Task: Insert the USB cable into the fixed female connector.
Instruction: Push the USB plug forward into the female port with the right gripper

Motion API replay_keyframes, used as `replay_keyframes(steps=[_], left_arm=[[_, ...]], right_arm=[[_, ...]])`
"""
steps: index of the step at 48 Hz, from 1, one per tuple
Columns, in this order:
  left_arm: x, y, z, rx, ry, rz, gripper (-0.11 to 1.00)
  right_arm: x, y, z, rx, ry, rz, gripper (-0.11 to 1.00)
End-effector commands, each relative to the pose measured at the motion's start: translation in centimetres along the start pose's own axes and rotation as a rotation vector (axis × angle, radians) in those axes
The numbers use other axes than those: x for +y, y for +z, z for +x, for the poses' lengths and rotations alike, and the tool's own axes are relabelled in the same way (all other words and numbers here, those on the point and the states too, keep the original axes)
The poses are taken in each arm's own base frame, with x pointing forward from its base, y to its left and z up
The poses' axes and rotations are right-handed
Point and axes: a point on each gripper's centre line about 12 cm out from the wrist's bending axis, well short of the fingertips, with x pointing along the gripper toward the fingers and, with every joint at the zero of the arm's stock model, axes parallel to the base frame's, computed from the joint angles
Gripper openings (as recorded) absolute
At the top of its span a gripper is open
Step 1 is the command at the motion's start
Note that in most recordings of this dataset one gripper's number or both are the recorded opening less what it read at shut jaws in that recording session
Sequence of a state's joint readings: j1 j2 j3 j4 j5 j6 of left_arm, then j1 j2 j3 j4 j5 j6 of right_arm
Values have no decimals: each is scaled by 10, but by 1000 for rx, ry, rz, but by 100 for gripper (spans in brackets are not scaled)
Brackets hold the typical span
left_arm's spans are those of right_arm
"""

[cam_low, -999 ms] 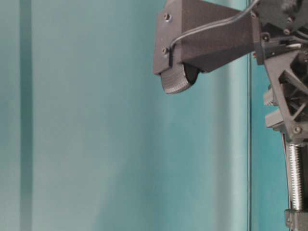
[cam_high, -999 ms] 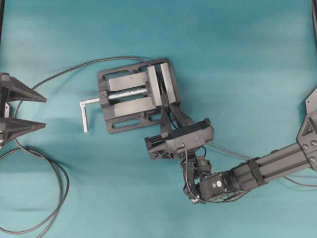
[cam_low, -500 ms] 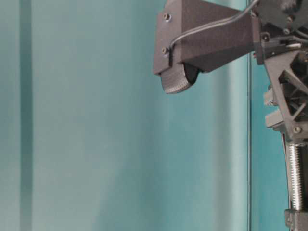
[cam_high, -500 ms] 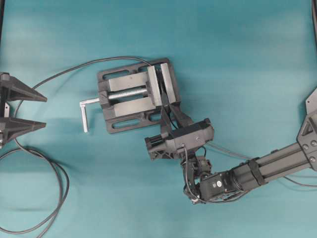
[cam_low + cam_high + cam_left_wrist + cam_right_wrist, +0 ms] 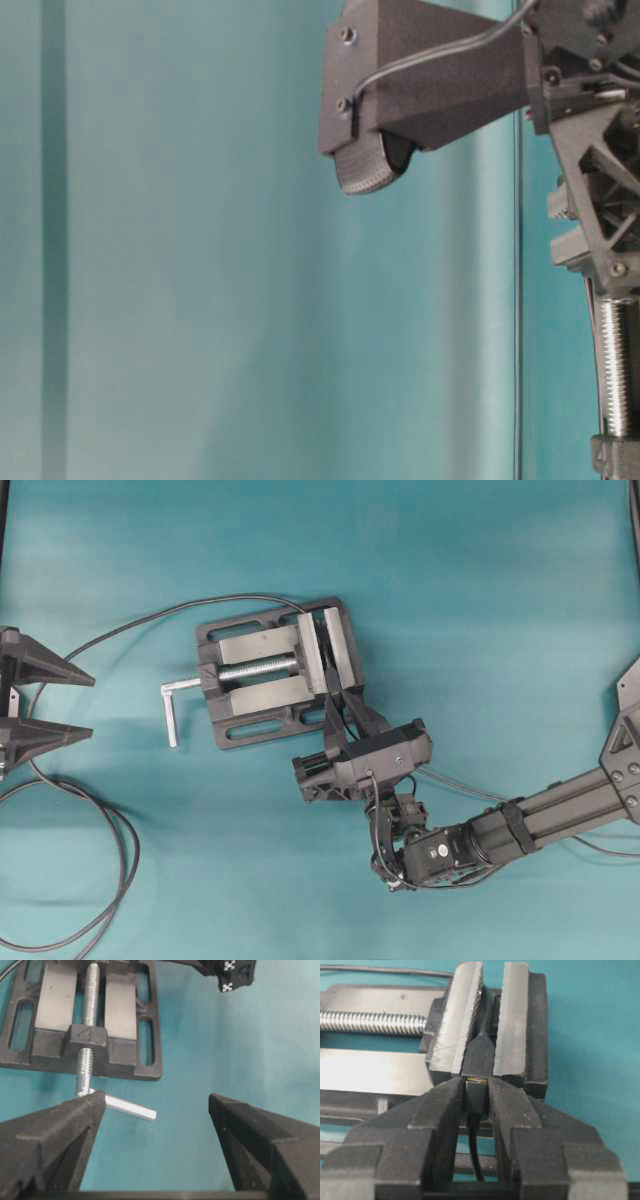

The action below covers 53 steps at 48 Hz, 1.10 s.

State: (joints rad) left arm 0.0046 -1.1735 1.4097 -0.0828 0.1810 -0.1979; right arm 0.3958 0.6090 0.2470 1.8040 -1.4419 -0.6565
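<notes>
The fixed female connector is a small black piece clamped upright between the vise jaws, also seen from overhead. My right gripper is shut on the black plug of the USB cable. The plug butts against the connector's mouth, with only a thin metal line showing between them. From overhead, the right gripper sits at the vise's front edge, and the thin cable trails off to the right. My left gripper is open and empty, far left of the table.
The dark metal vise has a silver screw and an L-shaped handle sticking out toward my left gripper. The connector's thicker black cable arcs left and loops at the lower left.
</notes>
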Motion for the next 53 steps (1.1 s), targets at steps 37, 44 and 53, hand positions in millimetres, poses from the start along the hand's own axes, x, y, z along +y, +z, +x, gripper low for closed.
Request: replay_keyframes(steps=[37,44,53], left_arm=[[-1,4,0,-9,-3,-7,99],[-1,3,0,-7,-2,-7,99],[-1,3,0,-7,-2,-7,99]], right_arm=[[-10,32,63,-2,-125,77,59],[-9,35,61,0,-121,79,59],[-8,42,54,3,-107,79,59]])
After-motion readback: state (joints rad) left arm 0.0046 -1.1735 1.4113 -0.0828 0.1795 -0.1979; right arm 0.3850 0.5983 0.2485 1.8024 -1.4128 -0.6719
